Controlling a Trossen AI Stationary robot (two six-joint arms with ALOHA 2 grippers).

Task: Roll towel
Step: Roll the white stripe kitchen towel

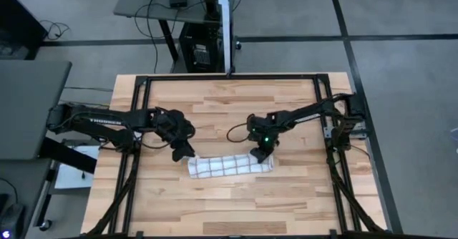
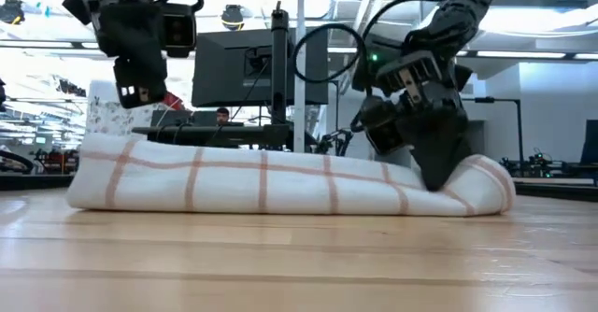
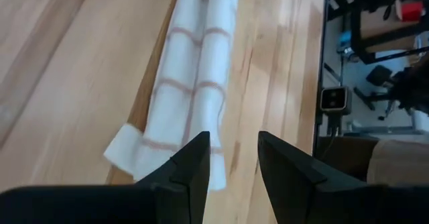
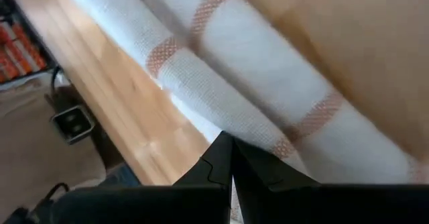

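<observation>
1. The pale wood-plank counter [image 1: 229, 196] sits on a grey tiled floor [image 1: 401, 10].
2. The thin white cloth towel with reddish-brown grid lines [image 1: 230, 165], a soft roll, lies centre-counter.
3. The left tool [image 1: 184, 150], spread, hovers at its 9 o'clock end.
4. The right tool [image 1: 259, 154], pressed together, touches its 3 o'clock end.

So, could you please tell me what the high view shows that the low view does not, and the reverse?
Only the high view shows the whole wooden table and both arms' reach: the left gripper at the towel's left end, the right gripper near its right end. Only the low view shows the left gripper raised clear and the right gripper pressed into the roll. Both show the towel rolled into a long bundle.
</observation>
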